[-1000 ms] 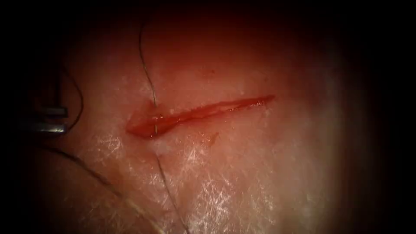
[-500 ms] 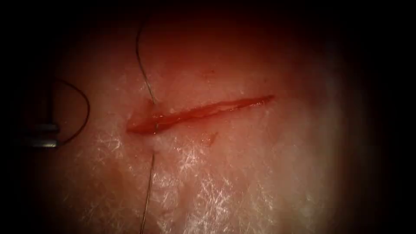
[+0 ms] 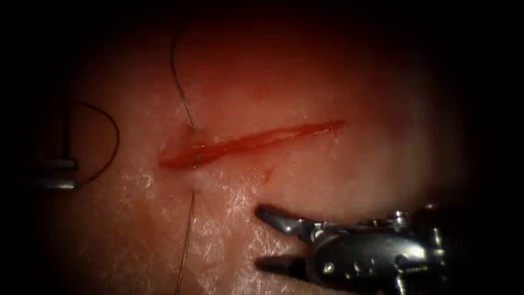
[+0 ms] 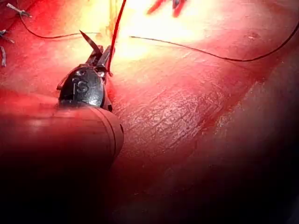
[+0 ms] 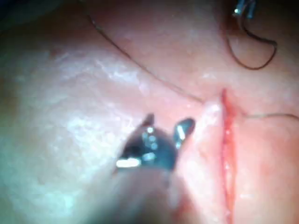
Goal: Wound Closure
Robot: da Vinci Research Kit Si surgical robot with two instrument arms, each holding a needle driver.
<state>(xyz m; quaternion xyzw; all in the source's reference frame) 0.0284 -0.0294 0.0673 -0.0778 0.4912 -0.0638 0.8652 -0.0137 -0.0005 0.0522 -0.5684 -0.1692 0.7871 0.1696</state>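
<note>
Newly arrived near the camera: right tool (image 3: pixel 262 237), jaws spread, grasping nothing, just below the cut (image 3: pixel 251 142). Beyond, thread (image 3: pixel 185 240) through the cut's left end in the tissue (image 3: pixel 327 180). Farthest left, left tool (image 3: pixel 54 173) clamping the curved needle (image 3: pixel 106 145) near one end, needle clear of tissue.
</note>
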